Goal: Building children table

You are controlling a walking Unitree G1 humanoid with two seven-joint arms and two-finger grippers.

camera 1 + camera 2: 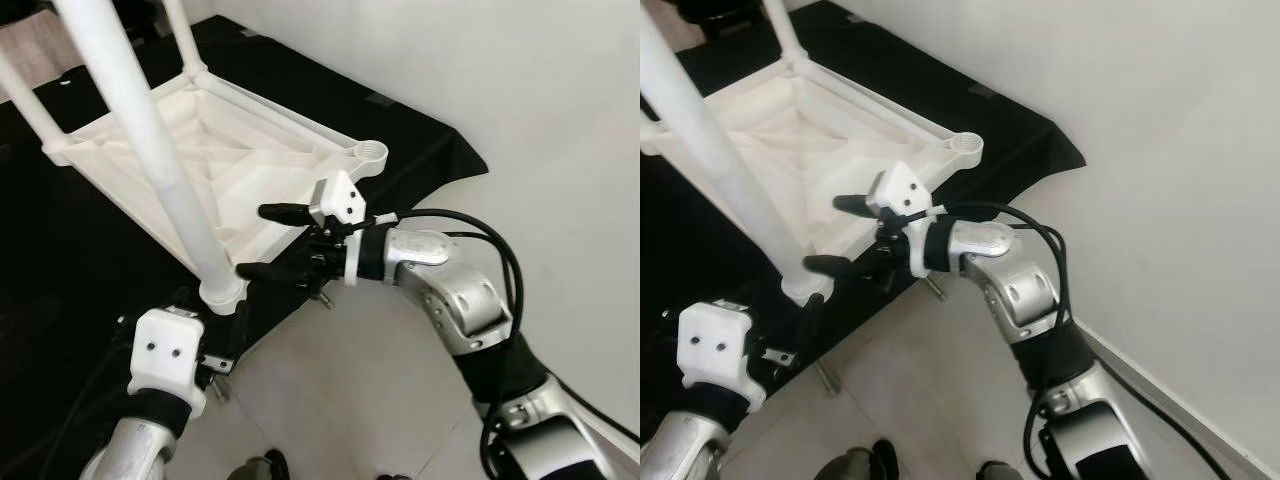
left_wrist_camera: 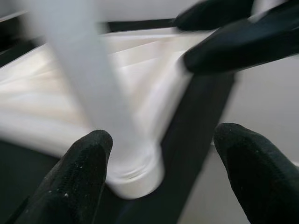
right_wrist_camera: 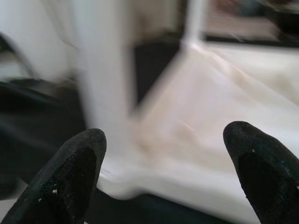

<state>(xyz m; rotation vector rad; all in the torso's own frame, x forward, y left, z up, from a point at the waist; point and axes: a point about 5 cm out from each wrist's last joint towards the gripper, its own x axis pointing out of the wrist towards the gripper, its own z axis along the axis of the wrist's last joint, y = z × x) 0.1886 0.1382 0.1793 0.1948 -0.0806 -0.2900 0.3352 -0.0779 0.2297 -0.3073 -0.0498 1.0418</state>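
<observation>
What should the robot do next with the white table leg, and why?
Probably close the left gripper on the near leg just above its socket to steady or twist it. Its fingers are open either side of the leg, the upturned tabletop has one corner socket empty, and the right gripper is moving, open, nearby.

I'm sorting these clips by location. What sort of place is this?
Probably a room in a home, used as an assembly spot: an upturned white plastic table lies on a work table covered in black cloth, above pale floor tiles, beside a plain white wall.
</observation>
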